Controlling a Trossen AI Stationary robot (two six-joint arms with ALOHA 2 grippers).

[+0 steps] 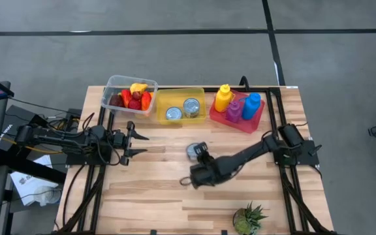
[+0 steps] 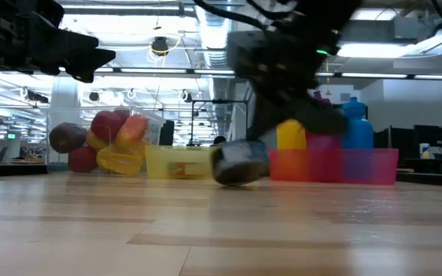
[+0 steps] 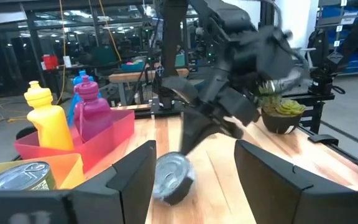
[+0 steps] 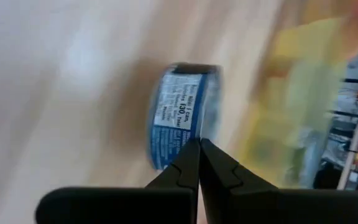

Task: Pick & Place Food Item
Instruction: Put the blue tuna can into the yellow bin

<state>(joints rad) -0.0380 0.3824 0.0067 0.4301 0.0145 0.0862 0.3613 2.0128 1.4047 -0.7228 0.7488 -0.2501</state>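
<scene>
near the middle of the bench (image 1: 149, 196), a tin (image 1: 195, 151) is hanging tilted just off the bench, and the right hand (image 1: 199, 155) is moving with its fingers clenched together on the tin's rim, so the tin is being held. judging by the two tins already in the yellow tray (image 1: 180, 106), that tray is likely where this one is going. the left hand (image 1: 142, 144) is waiting part open near the bench's left edge, holding nothing. a clear box of fruit (image 1: 129, 95) and a red tray of bottles (image 1: 237, 105) are flanking the yellow tray, and a small potted plant (image 1: 249, 217) is standing well apart at the near edge. nothing is blocking the way to the tray.
</scene>
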